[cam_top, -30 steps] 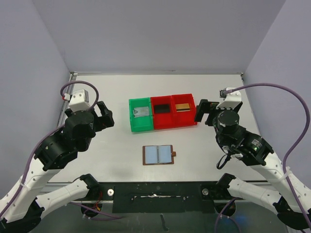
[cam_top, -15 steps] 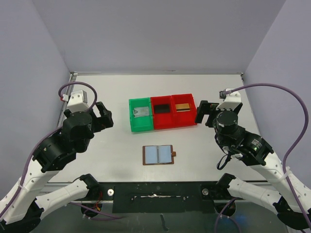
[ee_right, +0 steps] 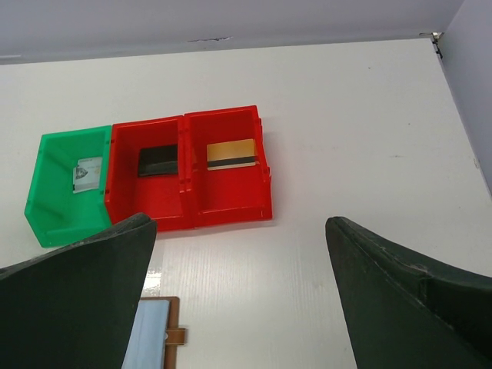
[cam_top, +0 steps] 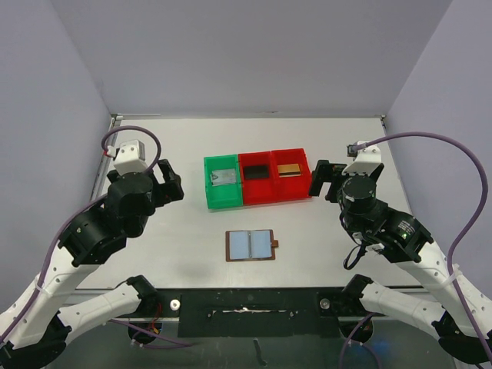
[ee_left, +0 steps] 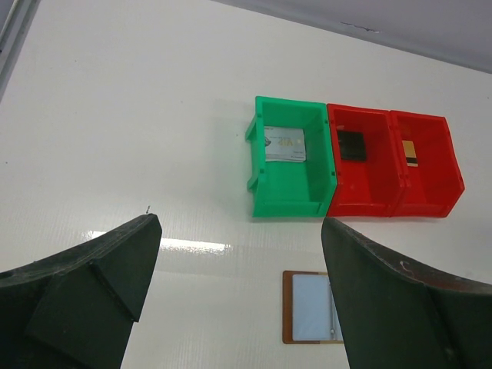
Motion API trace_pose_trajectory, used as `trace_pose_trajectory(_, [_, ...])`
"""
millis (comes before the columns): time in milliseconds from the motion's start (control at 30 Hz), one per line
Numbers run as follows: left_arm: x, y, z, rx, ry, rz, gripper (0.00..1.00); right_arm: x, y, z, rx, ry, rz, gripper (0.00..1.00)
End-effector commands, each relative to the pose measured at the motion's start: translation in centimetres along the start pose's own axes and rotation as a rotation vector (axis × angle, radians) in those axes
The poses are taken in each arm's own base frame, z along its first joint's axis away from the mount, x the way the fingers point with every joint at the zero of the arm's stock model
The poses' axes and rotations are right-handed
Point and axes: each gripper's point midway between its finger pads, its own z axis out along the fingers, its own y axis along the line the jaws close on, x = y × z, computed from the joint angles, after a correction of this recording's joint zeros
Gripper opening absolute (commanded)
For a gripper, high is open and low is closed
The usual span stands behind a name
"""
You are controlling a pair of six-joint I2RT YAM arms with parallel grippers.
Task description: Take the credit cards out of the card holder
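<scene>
The brown card holder (cam_top: 251, 245) lies open and flat on the white table, its two pale blue panels up and its tab to the right; it also shows as the card holder (ee_left: 311, 317) and the card holder (ee_right: 154, 338). The credit cards lie in the bins: a silver-grey card (cam_top: 224, 177), a black card (cam_top: 256, 173) and a gold card (cam_top: 289, 168). My left gripper (cam_top: 171, 187) hovers open to the holder's far left. My right gripper (cam_top: 320, 178) hangs open beside the right red bin. Neither holds anything.
A green bin (cam_top: 215, 201) and two red bins (cam_top: 277, 192) stand in a row just behind the holder. Lilac walls close in the table (cam_top: 361, 138) at the back and on both sides. The arm bases sit at the near edge.
My left arm has shifted slightly, its wrist now a little further back and right. The right arm has barely moved. Holder, bins and cards are unchanged.
</scene>
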Motion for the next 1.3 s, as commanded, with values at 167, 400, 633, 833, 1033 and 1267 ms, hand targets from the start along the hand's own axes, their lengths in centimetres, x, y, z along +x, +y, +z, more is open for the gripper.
trace_pose_trajectory(167, [-2.7, -1.0, -0.7, 0.040, -0.059, -0.055, 0.86, -1.9, -0.6, -0.6, 0.017, -0.050, 0.040, 0.98])
trace_pose_trajectory(400, [-2.6, -0.7, -0.9, 0.038, -0.059, -0.055, 0.86, -1.9, -0.6, -0.5, 0.018, -0.048, 0.035, 0.97])
trace_pose_trajectory(633, [-2.6, -0.7, -0.9, 0.038, -0.060, -0.057, 0.86, -1.9, -0.5, -0.5, 0.017, -0.048, 0.038, 0.98])
trace_pose_trajectory(833, [-2.6, -0.5, -1.1, 0.036, -0.060, -0.062, 0.86, -1.8, -0.5, -0.5, 0.013, -0.047, 0.038, 0.98])
trace_pose_trajectory(1033, [-3.4, -0.5, -1.7, 0.061, -0.094, -0.079, 0.86, -2.0, -0.4, -0.6, 0.006, -0.053, 0.043, 0.98])
trace_pose_trajectory(1267, [-3.4, -0.4, -1.6, 0.054, -0.095, -0.080, 0.86, -2.0, -0.4, -0.5, 0.014, -0.053, 0.050, 0.97])
